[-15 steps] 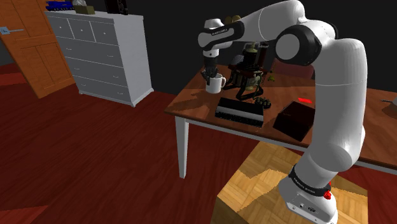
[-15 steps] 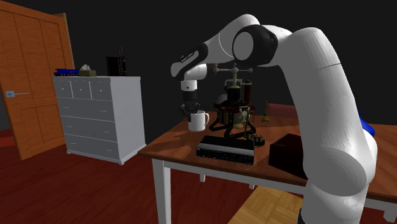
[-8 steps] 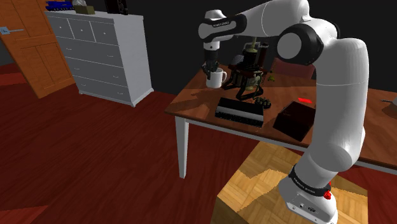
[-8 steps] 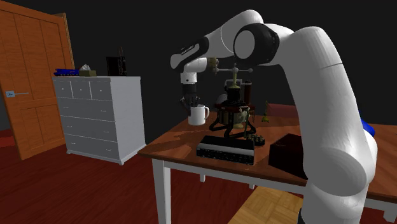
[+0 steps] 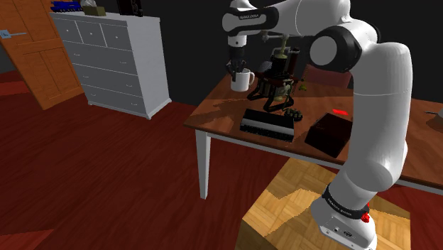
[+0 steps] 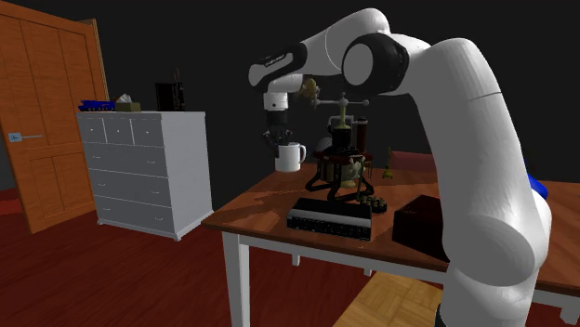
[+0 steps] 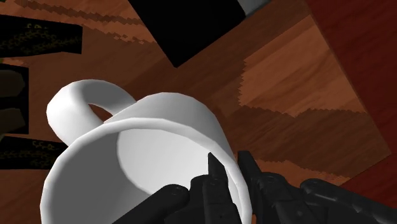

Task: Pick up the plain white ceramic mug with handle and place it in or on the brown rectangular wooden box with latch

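Your tool (image 7: 228, 163) gripped the mug (image 5: 243, 81) by its rim, clear of the table (image 5: 221, 115); transfer to the box (image 5: 329, 133), at the mug's 4 o'clock, remained.

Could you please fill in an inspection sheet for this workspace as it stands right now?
Surface: wooden table with white legs.
Job's things: white mug hangs in the air above the table, handle toward the ornate apparatus; dark box sits on the table, well apart from the mug.
Clutter: black keyboard-like unit; dark ornate apparatus behind it.
Gripper: gripper shut on the mug's rim, one finger inside, one outside.
Cables: nothing seen.
Surroundings: white chest of drawers, wooden door, dark red floor, black area behind the table.
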Robot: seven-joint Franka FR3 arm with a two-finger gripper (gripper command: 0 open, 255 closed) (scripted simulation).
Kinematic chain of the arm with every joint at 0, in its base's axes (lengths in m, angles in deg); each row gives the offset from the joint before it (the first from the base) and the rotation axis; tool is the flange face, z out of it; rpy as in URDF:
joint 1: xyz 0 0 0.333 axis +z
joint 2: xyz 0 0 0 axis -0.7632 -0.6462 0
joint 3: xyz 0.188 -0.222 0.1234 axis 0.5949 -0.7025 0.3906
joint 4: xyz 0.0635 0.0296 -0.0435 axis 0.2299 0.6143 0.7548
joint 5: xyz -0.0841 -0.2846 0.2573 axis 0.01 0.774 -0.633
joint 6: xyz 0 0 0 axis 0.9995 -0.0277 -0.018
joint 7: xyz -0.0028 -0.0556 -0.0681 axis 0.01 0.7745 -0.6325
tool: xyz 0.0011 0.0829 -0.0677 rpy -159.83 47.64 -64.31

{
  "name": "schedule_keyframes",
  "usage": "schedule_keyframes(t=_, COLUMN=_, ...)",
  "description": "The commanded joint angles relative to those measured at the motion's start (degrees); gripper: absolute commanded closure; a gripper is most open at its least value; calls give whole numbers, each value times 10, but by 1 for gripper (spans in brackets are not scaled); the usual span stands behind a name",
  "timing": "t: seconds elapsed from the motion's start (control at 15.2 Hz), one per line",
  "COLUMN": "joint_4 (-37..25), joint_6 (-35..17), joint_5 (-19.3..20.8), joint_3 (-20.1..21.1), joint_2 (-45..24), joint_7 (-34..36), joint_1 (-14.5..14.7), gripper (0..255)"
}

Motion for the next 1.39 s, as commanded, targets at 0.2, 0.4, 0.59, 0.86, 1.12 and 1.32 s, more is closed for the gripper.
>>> schedule_keyframes(t=0.2, joint_4=-43, joint_6=38, joint_5=-1, joint_3=0, joint_2=-5, joint_7=0, joint_1=-2, gripper=255)
schedule_keyframes(t=0.4, joint_4=72, joint_6=2, joint_5=11, joint_3=-7, joint_2=75, joint_7=-11, joint_1=-2, gripper=255)
schedule_keyframes(t=0.59, joint_4=166, joint_6=-23, joint_5=23, joint_3=-14, joint_2=145, joint_7=-22, joint_1=-4, gripper=255)
schedule_keyframes(t=0.86, joint_4=271, joint_6=-44, joint_5=41, joint_3=-24, joint_2=231, joint_7=-36, joint_1=-12, gripper=255)
schedule_keyframes(t=1.12, joint_4=359, joint_6=-54, joint_5=62, joint_3=-34, joint_2=312, joint_7=-51, joint_1=-23, gripper=255)
schedule_keyframes(t=1.32, joint_4=417, joint_6=-55, joint_5=78, joint_3=-42, joint_2=371, joint_7=-63, joint_1=-34, gripper=255)
